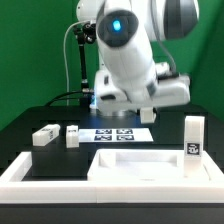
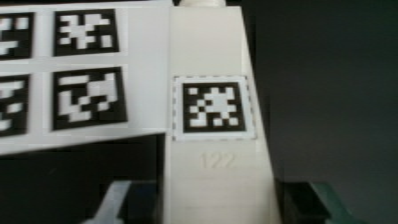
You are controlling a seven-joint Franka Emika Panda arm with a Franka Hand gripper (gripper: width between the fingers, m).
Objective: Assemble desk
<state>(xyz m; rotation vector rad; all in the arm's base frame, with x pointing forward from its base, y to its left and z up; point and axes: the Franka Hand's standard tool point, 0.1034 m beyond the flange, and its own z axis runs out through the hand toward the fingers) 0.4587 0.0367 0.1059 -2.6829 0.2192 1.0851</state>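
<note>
In the wrist view a white oblong desk leg (image 2: pixel 217 110) with a black-and-white tag is held up off the black table, running between my fingers. My gripper (image 2: pixel 222 198) is closed on the leg. One finger (image 2: pixel 128 200) stands on each side of the leg, pressed against it. In the exterior view the gripper (image 1: pixel 126 113) is low at the back of the table, and that leg shows as a small white block just under the hand. The wide flat desk slab (image 1: pixel 140 165) lies in front. Two legs (image 1: pixel 44 136) (image 1: pixel 72 136) lie at the exterior view's left. One leg (image 1: pixel 193 137) stands upright at the right.
The marker board (image 2: pixel 63 70) lies right beside the leg in the wrist view, and just under the hand in the exterior view (image 1: pixel 113 134). The raised white border rim (image 1: pixel 20 172) runs along the front and sides of the table.
</note>
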